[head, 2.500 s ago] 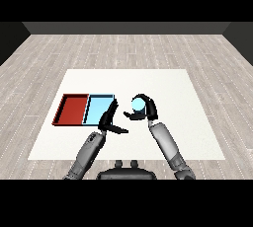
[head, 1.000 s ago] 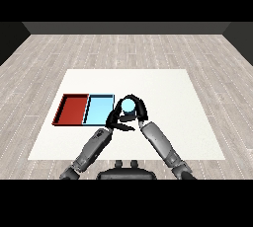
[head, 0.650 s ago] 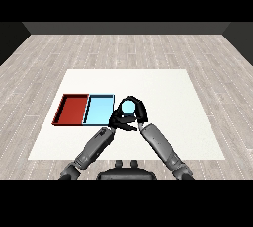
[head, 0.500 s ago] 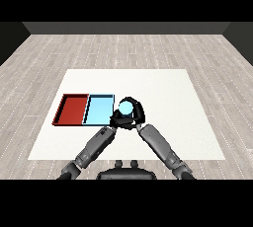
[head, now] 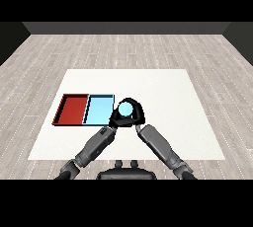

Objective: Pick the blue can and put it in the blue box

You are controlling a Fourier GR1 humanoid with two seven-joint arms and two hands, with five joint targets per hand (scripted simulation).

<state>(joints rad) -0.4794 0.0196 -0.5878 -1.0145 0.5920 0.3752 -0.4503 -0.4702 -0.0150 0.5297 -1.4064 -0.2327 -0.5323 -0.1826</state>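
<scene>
The robot's right hand (head: 134,117) is curling its black fingers round the small, smooth, pale blue cylindrical can (head: 126,108), holding it just right of the shallow light blue rectangular tray (head: 100,110). The left hand (head: 114,121) is sitting close against the can's near left side; whether its fingers are clenched cannot be told. To place it well, the can should probably be carried left over the raised rim before releasing. The matching red tray (head: 72,109) is lying alongside on the flat white table (head: 168,93).
</scene>
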